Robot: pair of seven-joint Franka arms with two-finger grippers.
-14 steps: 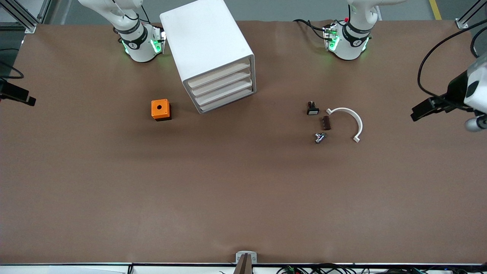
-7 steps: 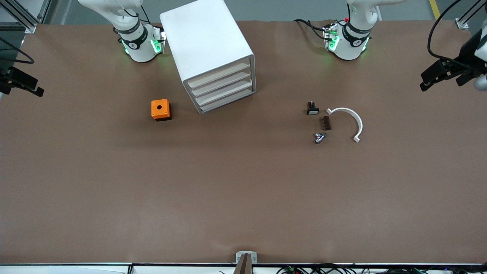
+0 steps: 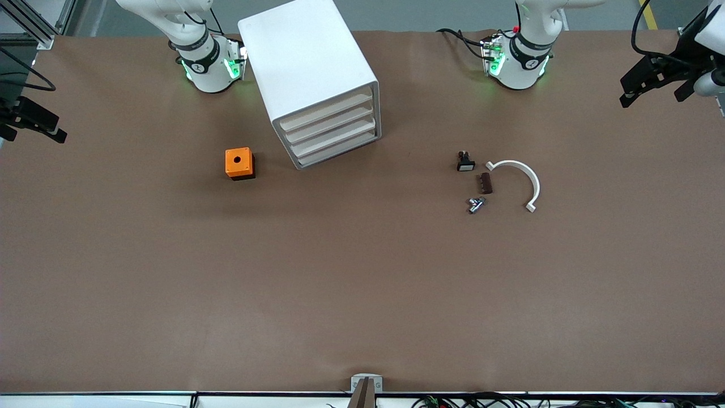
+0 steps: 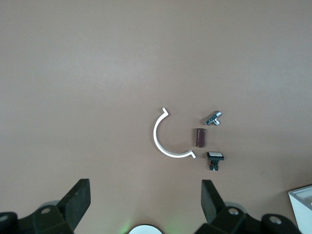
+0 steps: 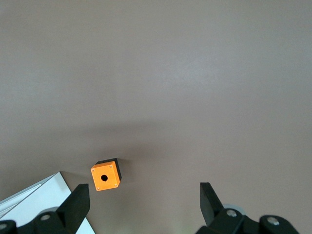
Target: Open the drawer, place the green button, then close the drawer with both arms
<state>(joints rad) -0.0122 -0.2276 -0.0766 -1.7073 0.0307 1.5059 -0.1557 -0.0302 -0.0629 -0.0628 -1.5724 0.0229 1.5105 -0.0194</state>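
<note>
no readable text, label, brand, number or sign anywhere. only a small dark mark on the black band of each arm base (image 3: 199, 67) (image 3: 529, 63), too small to make out, and a grey bracket (image 3: 366, 383) at the counter (image 3: 362, 283) edge with a faint letter-like mark, not legible.

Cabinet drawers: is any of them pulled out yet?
No, all shut. The four drawer fronts sit flush in the cabinet, none protruding in the front view.
</note>
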